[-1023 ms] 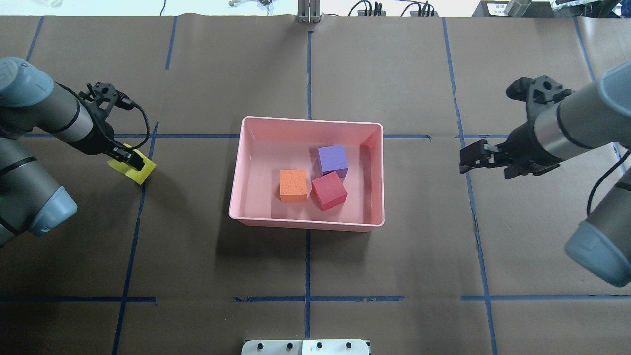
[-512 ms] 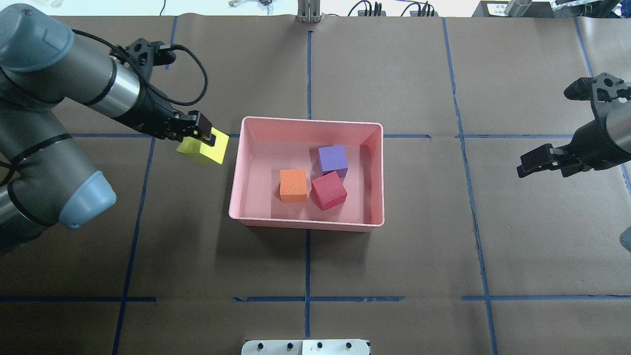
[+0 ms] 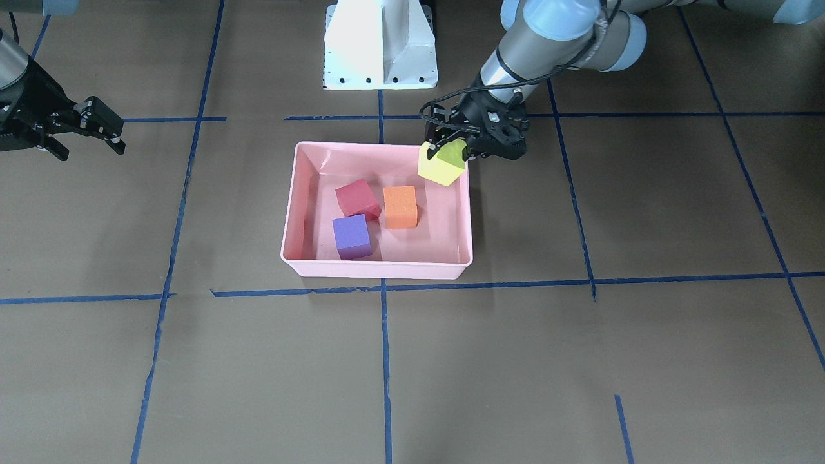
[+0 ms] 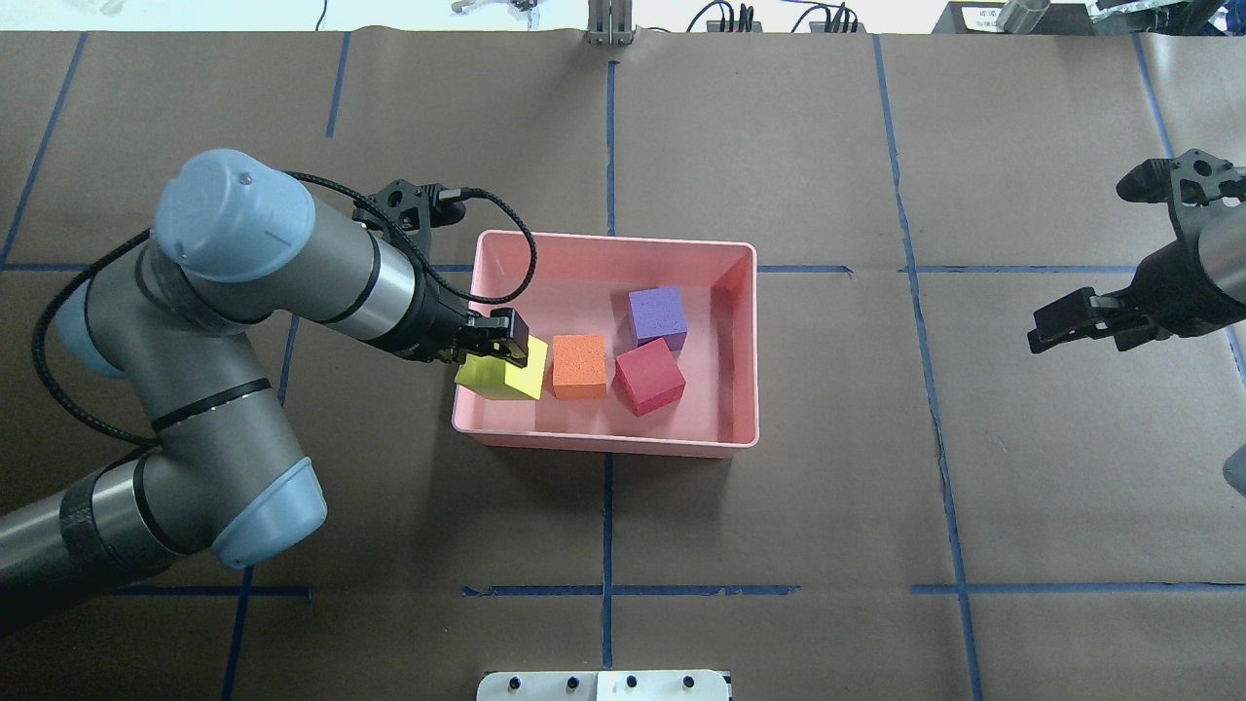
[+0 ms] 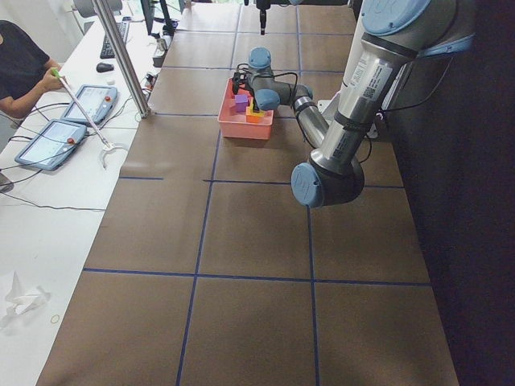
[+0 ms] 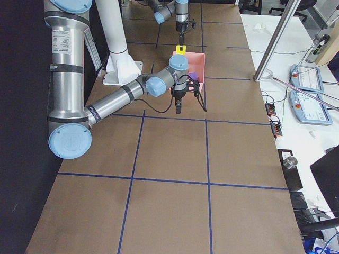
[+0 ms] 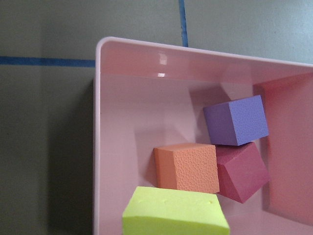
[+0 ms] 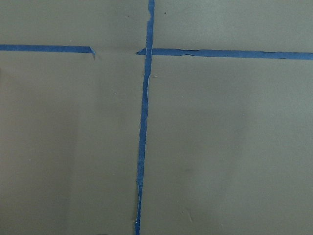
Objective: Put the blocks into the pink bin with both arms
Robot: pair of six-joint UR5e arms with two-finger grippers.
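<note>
The pink bin [image 4: 604,445] sits mid-table and holds the orange cube [image 4: 579,365], the purple cube [image 4: 657,316] and the red-pink cube [image 4: 649,375]. My left gripper [image 4: 496,341] is shut on the yellow-green cube [image 4: 501,375] and holds it above the bin's left end, beside the orange cube. The front-facing view shows the left gripper [image 3: 451,145] and the yellow-green cube [image 3: 441,166] over the bin's [image 3: 377,270] corner nearest the robot. The left wrist view shows the yellow-green cube [image 7: 176,215] over the bin floor. My right gripper [image 4: 1037,336] is open, empty, far right of the bin.
The white pedestal base [image 3: 380,45] stands behind the bin on the robot's side. Blue tape lines [image 8: 144,122] cross the brown table cover. A side bench with tablets [image 5: 56,141] and a person lies beyond the table's far edge.
My left arm has carried the yellow-green cube rightward from the table's left side to above the bin's left end. My right arm drew back to the right, then stayed.
</note>
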